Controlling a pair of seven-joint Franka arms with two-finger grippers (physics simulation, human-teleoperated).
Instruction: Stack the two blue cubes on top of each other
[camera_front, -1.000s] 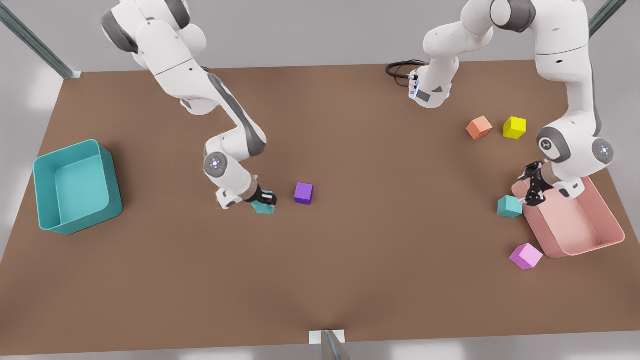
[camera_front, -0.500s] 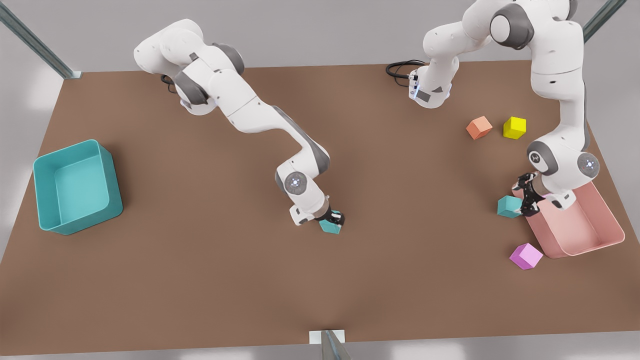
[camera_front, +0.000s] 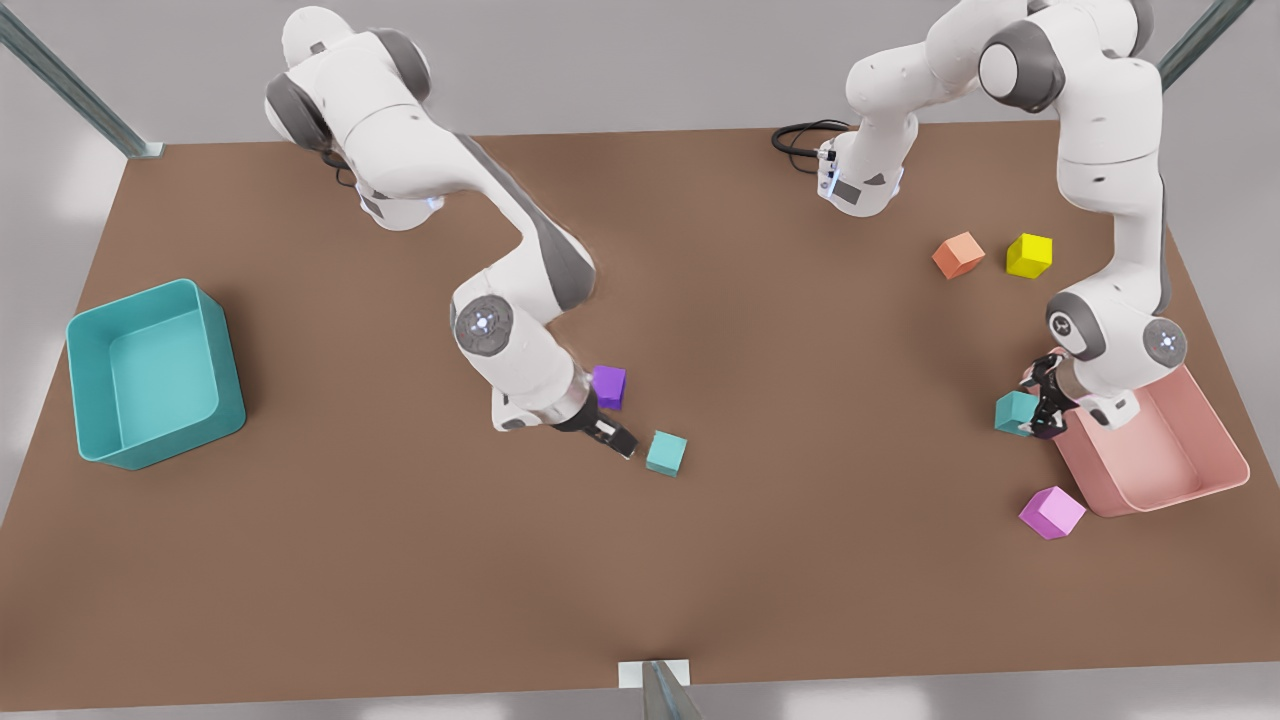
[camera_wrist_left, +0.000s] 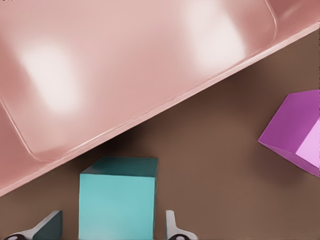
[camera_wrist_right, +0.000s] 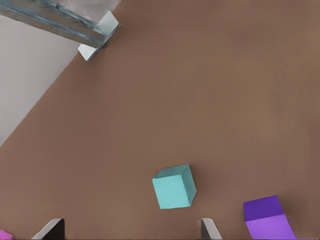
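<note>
Front view: two teal cubes (camera_front: 665, 452) (camera_front: 1013, 412) apart, left gripper (camera_front: 1040, 415) and right gripper (camera_front: 622, 446) spread.

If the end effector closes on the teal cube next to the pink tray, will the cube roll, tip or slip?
The small teal cube beside the pink plastic tray sits flat, so it probably will not roll. The left end effector is open with a finger on each side of its flat parallel faces, so a squeeze should hold squarely. Its smooth surface might slip slightly.

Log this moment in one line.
left gripper open astride blue cube by pink bin | right gripper open beside other blue cube
</note>
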